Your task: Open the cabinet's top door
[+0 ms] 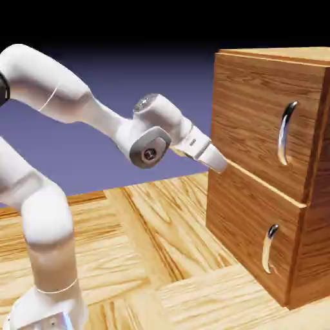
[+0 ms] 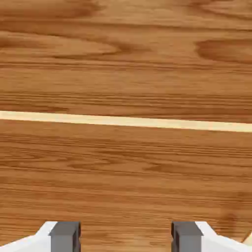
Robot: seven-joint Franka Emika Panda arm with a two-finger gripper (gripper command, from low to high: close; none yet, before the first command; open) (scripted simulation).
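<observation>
The gripper (image 2: pixel 126 236) has its fingers (image 2: pixel 65 235) spread and empty, facing wood of the cabinet (image 1: pixel 258 219) with a pale seam just ahead. The top door (image 1: pixel 261 122) looks rigid and heavy; its slick silver handle (image 1: pixel 285 132), the place to grip, sits well off to the fingers' side.

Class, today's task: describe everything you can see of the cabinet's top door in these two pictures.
The top door is the taller upper panel of brown wood-grain, bearing a long curved shiny silver handle set upright near its right side. It looks shut or nearly so, with a thin seam above the lower panel. The hand is at the cabinet's left edge near that seam, far from the handle; contact is unclear. The hand view shows only wood grain with a pale line.
</observation>
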